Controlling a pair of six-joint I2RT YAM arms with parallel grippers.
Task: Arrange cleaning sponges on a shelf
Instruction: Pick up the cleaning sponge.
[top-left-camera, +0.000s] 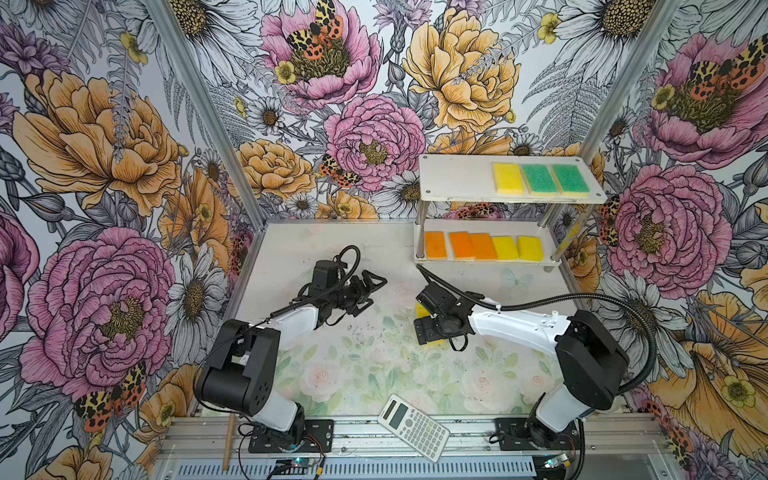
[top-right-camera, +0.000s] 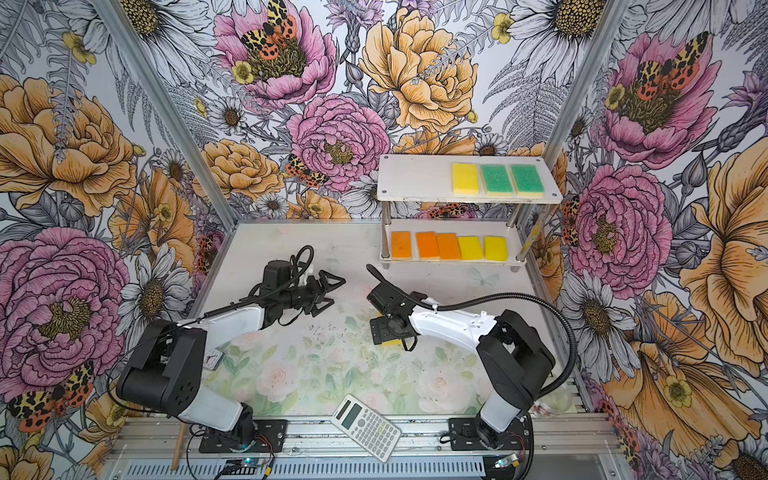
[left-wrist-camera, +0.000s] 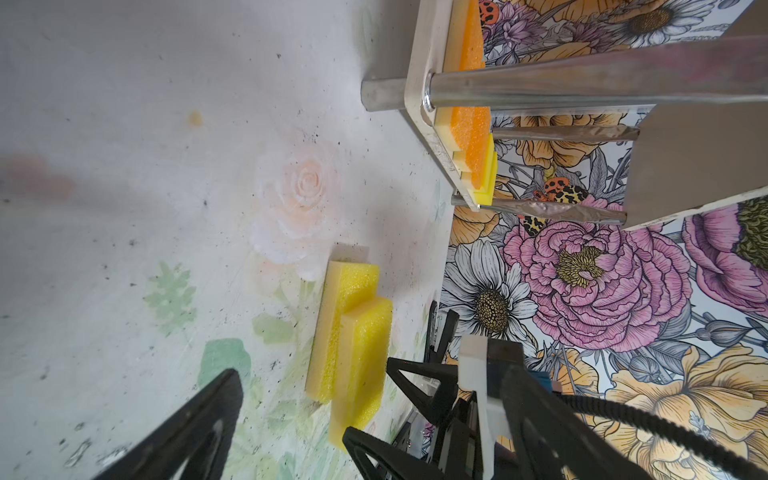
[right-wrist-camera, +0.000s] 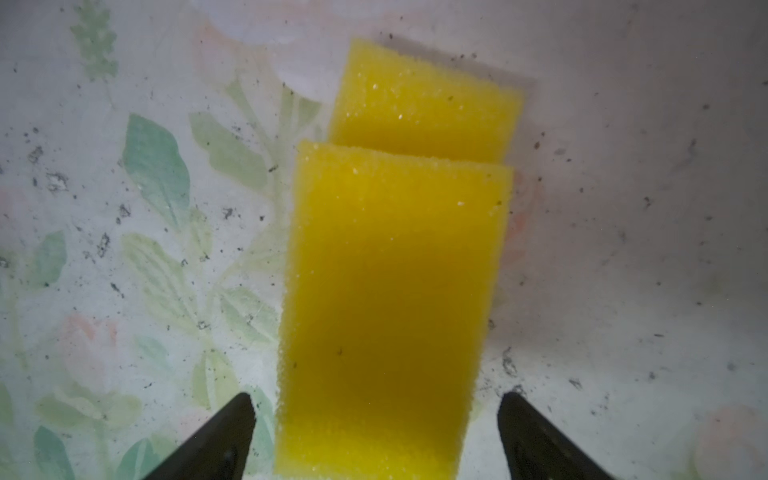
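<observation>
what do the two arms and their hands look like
The left arm and right arm have white shells with black joints and ribbed black cables; the left hand and right hand have black, triangular, open-frame fingers.

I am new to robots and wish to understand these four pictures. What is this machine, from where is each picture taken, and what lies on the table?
These are two robot arms on one table, each ending in a two-finger gripper. Two pictures look down on the whole scene; two come from cameras on the wrists. At the back stands a two-tier shelf holding eight sponges. Two more lie on the table: an upper yellow sponge partly covering a lower yellow sponge. The right gripper stands open around the upper one, not squeezing it. The left gripper is open and empty. A white calculator lies at the front edge.
</observation>
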